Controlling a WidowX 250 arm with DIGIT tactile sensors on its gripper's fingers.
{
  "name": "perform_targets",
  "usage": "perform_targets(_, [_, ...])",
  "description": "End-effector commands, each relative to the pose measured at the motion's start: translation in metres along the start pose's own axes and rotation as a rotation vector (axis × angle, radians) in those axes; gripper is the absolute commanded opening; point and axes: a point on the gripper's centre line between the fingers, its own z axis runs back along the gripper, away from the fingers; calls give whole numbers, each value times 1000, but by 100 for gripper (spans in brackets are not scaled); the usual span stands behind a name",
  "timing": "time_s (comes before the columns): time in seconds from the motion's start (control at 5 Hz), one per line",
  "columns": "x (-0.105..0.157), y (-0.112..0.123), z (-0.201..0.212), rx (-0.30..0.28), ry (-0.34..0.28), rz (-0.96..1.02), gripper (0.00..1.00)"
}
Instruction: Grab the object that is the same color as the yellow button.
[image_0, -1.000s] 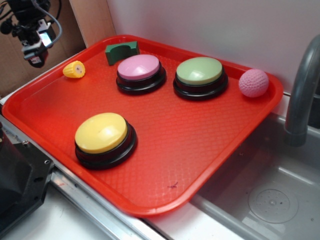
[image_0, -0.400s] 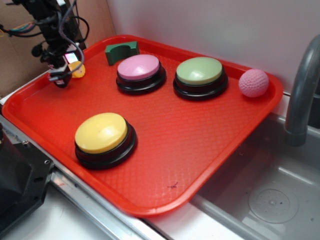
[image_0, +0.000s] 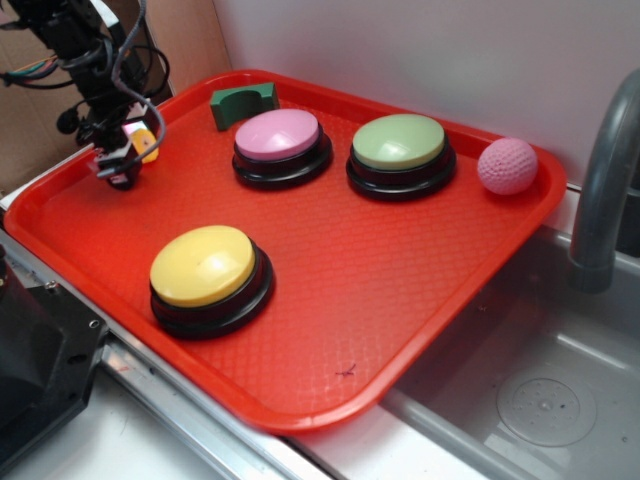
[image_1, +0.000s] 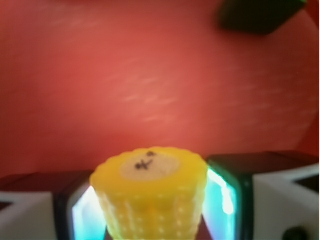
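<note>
At the far left corner of the red tray (image_0: 420, 330), the gripper (image_0: 122, 165) sits low over the yellow corn toy (image_0: 146, 140); from the wrist, the corn toy (image_1: 150, 195) stands directly between the two fingers (image_1: 232, 200), its flat end facing the camera and its long axis running along the fingers, not across them; the jaws stand more than half open, one pad close on each side, though firm contact cannot be confirmed; the yellow button (image_0: 205, 268) lies well apart, nearer the front edge; judged from this alignment, closing needs no sideways correction.
</note>
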Motion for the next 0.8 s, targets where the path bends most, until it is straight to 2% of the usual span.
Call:
perform_targets(0.0, [30, -48, 101, 70, 147, 89, 0])
perform_targets(0.2, [36, -53, 128, 57, 204, 199, 0])
perform_targets(0.4, [47, -59, 145, 31, 210, 218, 0])
perform_targets(0.6, [47, -63, 157, -19, 183, 254, 0])
